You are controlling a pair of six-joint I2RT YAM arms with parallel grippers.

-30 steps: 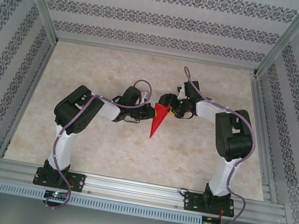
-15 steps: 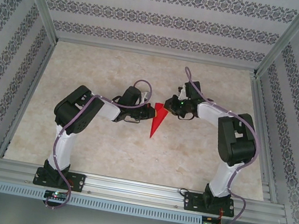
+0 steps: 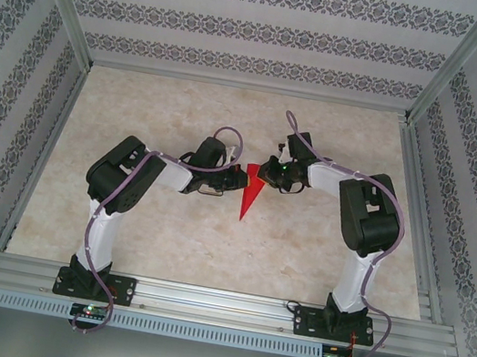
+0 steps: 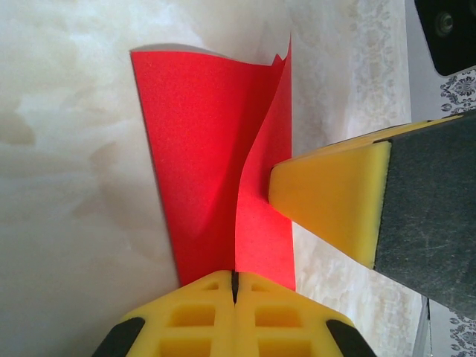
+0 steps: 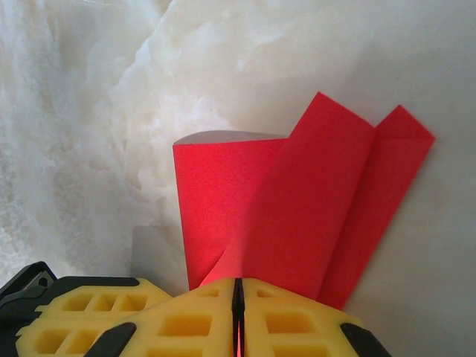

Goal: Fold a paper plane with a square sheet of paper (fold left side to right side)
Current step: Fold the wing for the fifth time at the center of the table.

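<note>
Left gripper (image 3: 236, 178) pinched the paper plane (image 3: 251, 197) by its wide end, right gripper pressed on it, sandwiched between them, long tip pointing back toward the bases.

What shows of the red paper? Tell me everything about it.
The red paper is thin, matte and bright red, folded into a narrow dart whose sharp tip points toward the arms' bases. Its wide end shows creased, overlapping flaps, one lifted and curling with a pale edge. It sits over the middle of the marbled table, its wide end pinched by the shut left tool and pressed by the nearly shut right tool.
</note>
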